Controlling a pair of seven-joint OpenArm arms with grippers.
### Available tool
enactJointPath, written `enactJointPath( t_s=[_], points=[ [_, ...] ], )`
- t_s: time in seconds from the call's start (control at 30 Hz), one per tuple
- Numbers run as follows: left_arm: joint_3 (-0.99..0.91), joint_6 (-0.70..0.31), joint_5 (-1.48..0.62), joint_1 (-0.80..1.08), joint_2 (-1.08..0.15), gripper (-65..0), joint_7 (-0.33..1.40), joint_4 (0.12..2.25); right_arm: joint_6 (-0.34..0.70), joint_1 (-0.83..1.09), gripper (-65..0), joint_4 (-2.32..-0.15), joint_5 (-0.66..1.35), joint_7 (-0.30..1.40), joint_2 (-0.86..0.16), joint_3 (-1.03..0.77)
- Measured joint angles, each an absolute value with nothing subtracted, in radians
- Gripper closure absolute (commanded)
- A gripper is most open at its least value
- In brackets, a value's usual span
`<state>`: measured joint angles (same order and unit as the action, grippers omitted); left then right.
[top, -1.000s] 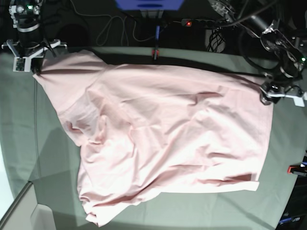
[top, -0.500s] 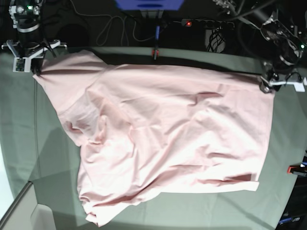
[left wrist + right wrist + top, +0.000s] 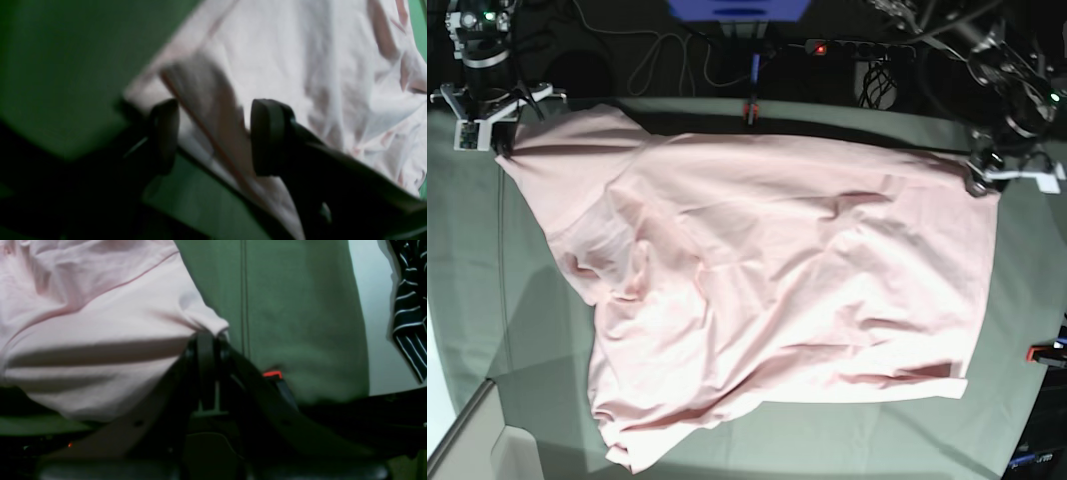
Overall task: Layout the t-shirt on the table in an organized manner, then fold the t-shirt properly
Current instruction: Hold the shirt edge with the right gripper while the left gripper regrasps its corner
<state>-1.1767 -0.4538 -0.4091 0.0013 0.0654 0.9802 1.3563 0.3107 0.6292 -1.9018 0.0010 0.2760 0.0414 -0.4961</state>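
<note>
The pale pink t-shirt [image 3: 767,290] lay spread on the grey-green tabletop [image 3: 467,260], plain side up, with many creases. It covered most of the middle of the tabletop, and its lower left part was bunched into folds near the front edge.

The right gripper [image 3: 206,340] was at the far corner on the left side of the base view. Its fingers [image 3: 205,366] were pressed fully together and they pinched the edge of a sleeve of the t-shirt, which hung in a soft fold beside them.

The left gripper [image 3: 213,136] was at the far corner on the right side of the base view, over the hem corner of the t-shirt. Its fingers [image 3: 270,136] stood apart, about half open, and a fold of the fabric passed between them. The wrist picture was blurred, so I cannot tell whether they touched the cloth. A red clamp [image 3: 750,108] sat on the far edge of the tabletop.
</note>
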Motion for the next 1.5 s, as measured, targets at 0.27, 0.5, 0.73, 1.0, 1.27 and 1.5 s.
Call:
enactJointPath(
  t_s=[0.27, 0.5, 0.73, 1.0, 1.27, 1.5],
  points=[
    [-1.179, -0.454, -0.409, 0.027, 0.058, -32.8, 0.978, 1.414, 0.311, 0.630, 0.0, -1.902, 0.001, 0.276, 0.041, -0.496],
    [-1.184, -0.558, -0.393, 0.063, 0.073, -32.8, 1.000, 1.478, 0.311, 0.633, 0.0, -1.902, 0.001, 0.276, 0.041, -0.496],
    [-1.182, -0.581, -0.409, 0.097, 0.093, -32.8, 0.995, 1.652, 0.311, 0.633, 0.0, -1.902, 0.001, 0.276, 0.042, -0.495],
    [-1.208, -0.573, -0.394, 0.124, 0.076, -27.2, 0.946, 1.590, 0.311, 0.633, 0.0, -1.902, 0.001, 0.276, 0.041, -0.495],
    [-1.209, -0.572, -0.395, 0.055, 0.019, -27.2, 0.926, 1.394, 0.311, 0.632, 0.0, -1.902, 0.001, 0.276, 0.042, -0.495],
    [-1.206, -0.570, -0.390, 0.041, 0.020, -27.2, 0.930, 1.369, 0.311, 0.633, 0.0, -1.902, 0.001, 0.276, 0.041, -0.495]
  ],
)
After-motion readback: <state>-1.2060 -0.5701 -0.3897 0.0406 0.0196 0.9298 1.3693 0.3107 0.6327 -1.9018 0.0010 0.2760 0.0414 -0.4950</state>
